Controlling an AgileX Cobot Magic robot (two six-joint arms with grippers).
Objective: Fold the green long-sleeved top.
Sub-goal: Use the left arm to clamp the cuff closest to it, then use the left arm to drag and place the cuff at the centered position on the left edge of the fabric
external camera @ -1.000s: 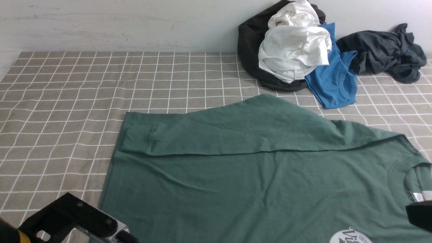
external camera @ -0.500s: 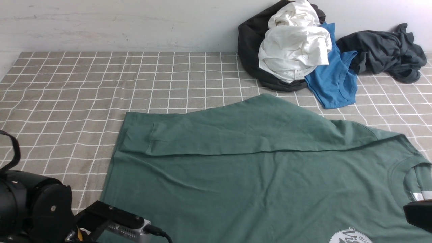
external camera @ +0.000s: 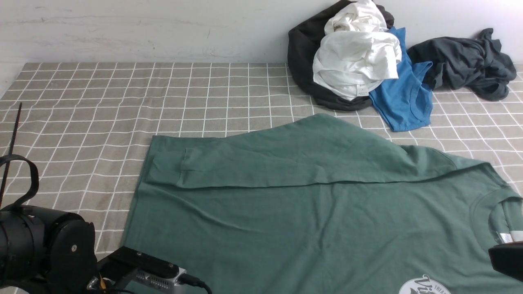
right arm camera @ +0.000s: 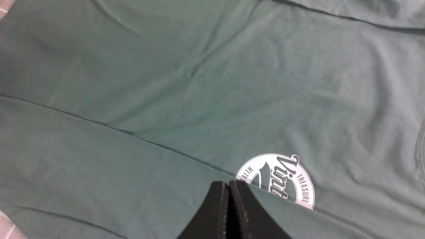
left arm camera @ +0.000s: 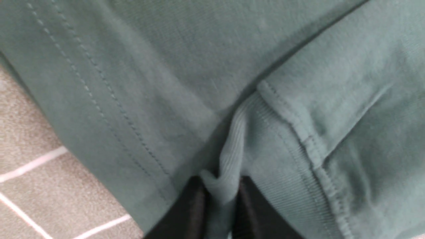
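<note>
Green long-sleeved top (external camera: 310, 212) has its ribbed cuff (left arm camera: 232, 142) pinched tight in the left gripper (left arm camera: 220, 205). The right gripper (right arm camera: 229, 186) is squeezed together on nothing, well above the top. Just one top, dull dark green, lying flat on the near side of the beige checked tablecloth (external camera: 122, 94), far sleeve folded across the body. By the white wall (external camera: 143, 28) there's one heap of black, white and blue clothes (external camera: 355, 61), plus one charcoal garment (external camera: 466, 65).
</note>
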